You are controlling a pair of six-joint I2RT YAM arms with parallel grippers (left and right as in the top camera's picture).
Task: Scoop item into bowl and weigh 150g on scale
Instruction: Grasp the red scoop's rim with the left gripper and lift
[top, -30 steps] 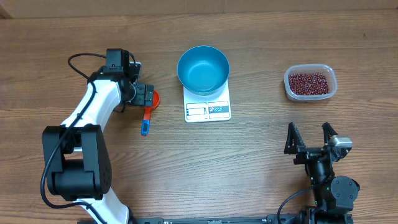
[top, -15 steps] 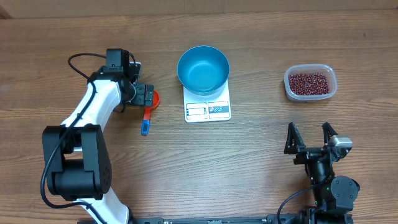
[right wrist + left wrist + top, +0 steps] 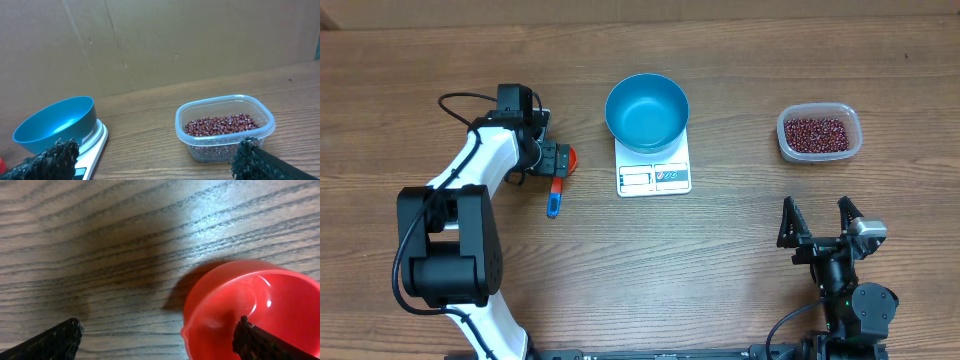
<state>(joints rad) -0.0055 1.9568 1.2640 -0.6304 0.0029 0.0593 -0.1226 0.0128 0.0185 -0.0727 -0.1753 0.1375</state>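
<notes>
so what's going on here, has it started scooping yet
Not yet. The left hand is open right above the red scoop, which lies on the table left of the scale; it has no grip on it. The blue bowl sits empty on the scale. The beans are all in the clear tub on the right. The right hand is open at the near edge, touching nothing.

The brown wooden table (image 3: 720,260) is carrying three things directly. A white scale (image 3: 654,176) is sitting near its middle, a clear plastic tub (image 3: 820,158) is standing well apart on the right, and a red scoop (image 3: 557,188) with a blue handle is lying left of the scale.
</notes>
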